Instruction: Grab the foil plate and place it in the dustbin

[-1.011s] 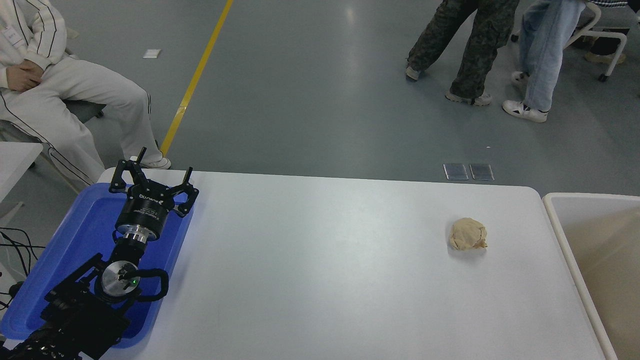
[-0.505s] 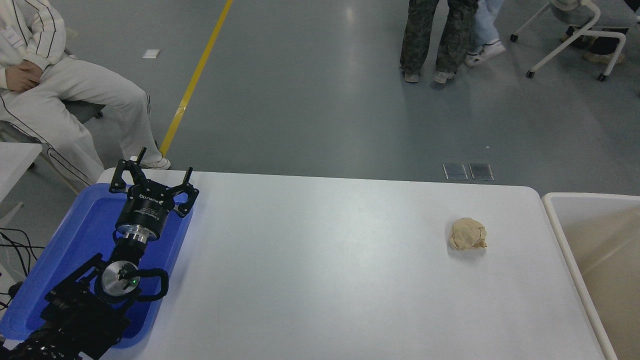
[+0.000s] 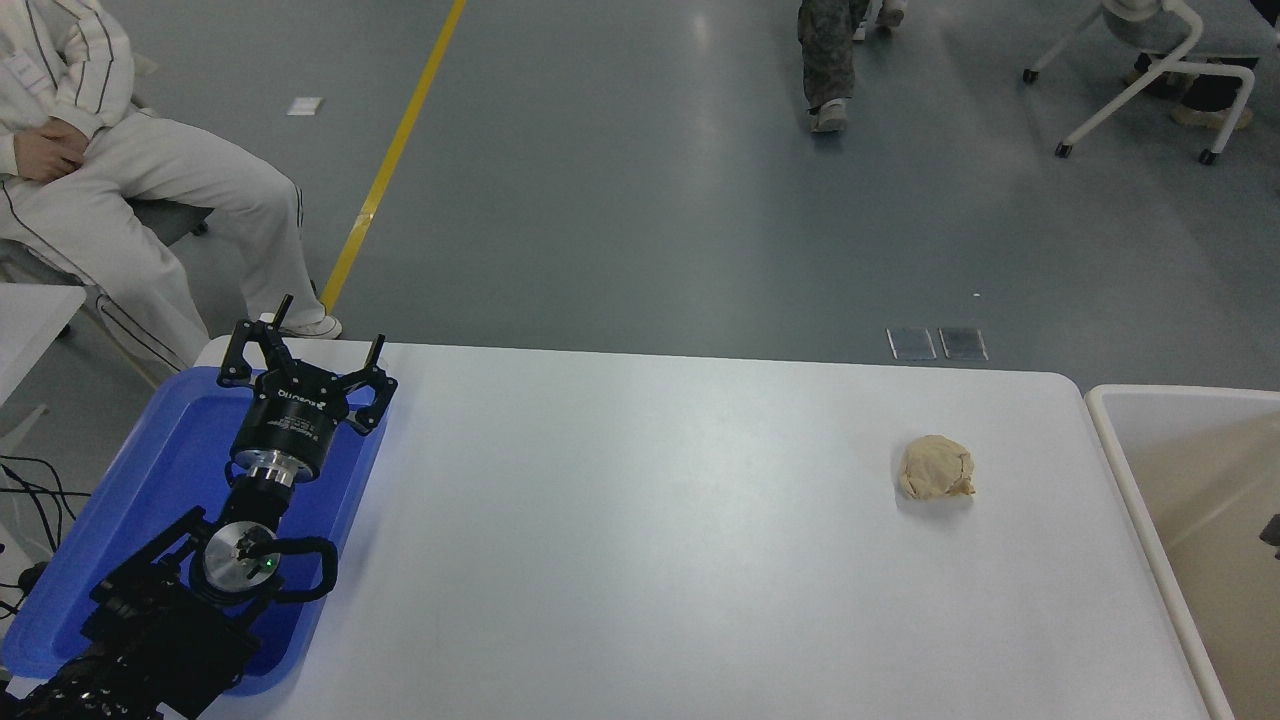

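The foil plate is out of view. The dustbin (image 3: 1115, 440), cream-beige with a thick pale rim, stands against the table's right end, and only its left part shows. A small dark piece (image 3: 1272, 530) pokes in at the right edge over the dustbin; I cannot tell which part of the right arm it is. My left gripper (image 3: 310, 345) is parked at the lower left above the blue tray, open with nothing between its fingers.
A crumpled tan paper ball (image 3: 936, 468) lies on the white table (image 3: 640, 540) towards the right. A shallow blue tray (image 3: 180, 450) sits at the table's left end. A person (image 3: 110, 190) sits at the far left; another walks at the top.
A small dark piece has come into view at the right edge over the dustbin. The people at the top have walked further away. The left arm and the paper ball have not moved.
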`<move>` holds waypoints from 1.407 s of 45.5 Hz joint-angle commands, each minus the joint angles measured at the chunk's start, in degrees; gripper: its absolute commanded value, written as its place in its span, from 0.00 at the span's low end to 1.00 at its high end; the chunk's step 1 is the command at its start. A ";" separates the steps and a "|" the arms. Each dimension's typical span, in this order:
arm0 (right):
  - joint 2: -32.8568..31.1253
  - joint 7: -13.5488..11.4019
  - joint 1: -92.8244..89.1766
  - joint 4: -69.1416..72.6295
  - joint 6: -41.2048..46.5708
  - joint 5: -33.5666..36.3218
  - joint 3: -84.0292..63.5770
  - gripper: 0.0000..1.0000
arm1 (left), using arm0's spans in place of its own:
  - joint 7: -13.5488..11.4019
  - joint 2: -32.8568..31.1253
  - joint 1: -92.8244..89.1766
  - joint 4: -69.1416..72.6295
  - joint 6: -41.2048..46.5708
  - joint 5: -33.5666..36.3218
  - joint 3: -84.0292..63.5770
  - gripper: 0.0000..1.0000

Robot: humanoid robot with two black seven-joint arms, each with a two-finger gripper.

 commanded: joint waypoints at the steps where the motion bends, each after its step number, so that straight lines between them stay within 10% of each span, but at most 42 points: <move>1: 1.69 -0.01 11.07 5.92 8.85 -0.13 -9.24 1.00 | 0.00 0.00 0.00 0.00 0.00 0.00 0.00 1.00; 21: 15.84 -0.01 28.56 9.27 35.40 -0.04 -19.80 1.00 | 0.00 0.00 0.00 0.00 0.00 0.00 0.00 1.00; 64: 23.57 0.35 57.22 21.92 35.40 2.51 -18.04 1.00 | 0.00 0.00 0.00 0.00 0.00 0.00 0.00 1.00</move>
